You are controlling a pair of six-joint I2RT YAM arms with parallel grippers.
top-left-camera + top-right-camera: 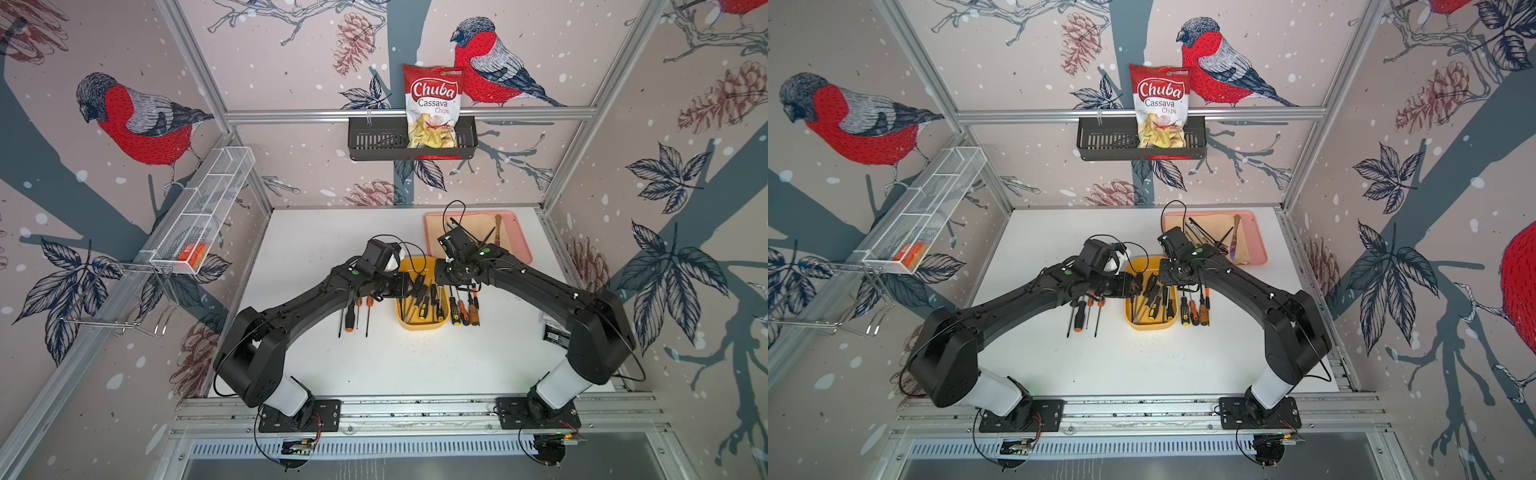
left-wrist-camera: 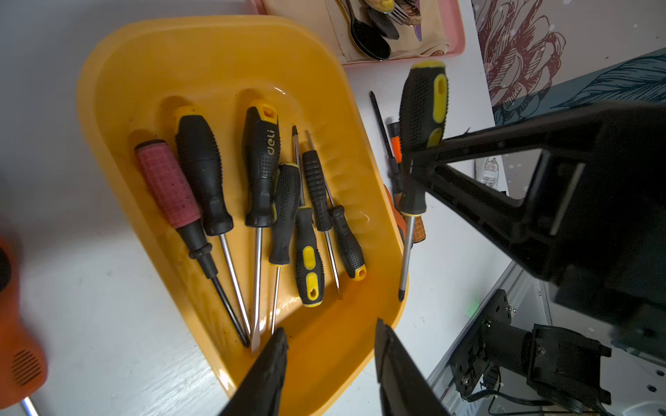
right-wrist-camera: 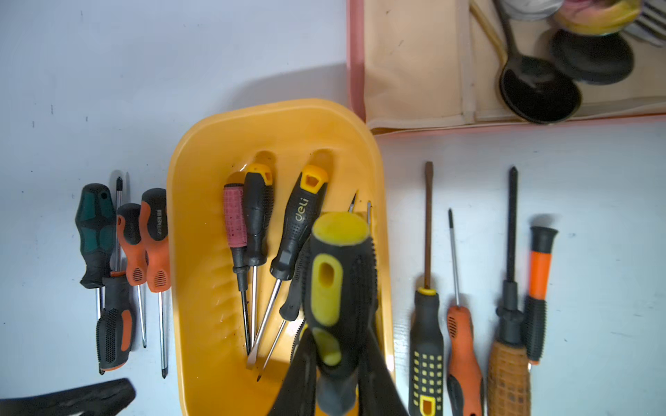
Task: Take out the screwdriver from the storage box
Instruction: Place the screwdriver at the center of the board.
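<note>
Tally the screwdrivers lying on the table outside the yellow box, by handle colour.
Orange and black: 5
Green and black: 1
Yellow and black: 1
Brown: 1
Total: 8

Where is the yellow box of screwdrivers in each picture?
Top view: storage box just below the picture's centre.
Top view: storage box just below centre too.
Left wrist: fills the picture's middle.
Right wrist: lower middle.
Shared landmark: pink tray, just beyond the box.
</note>
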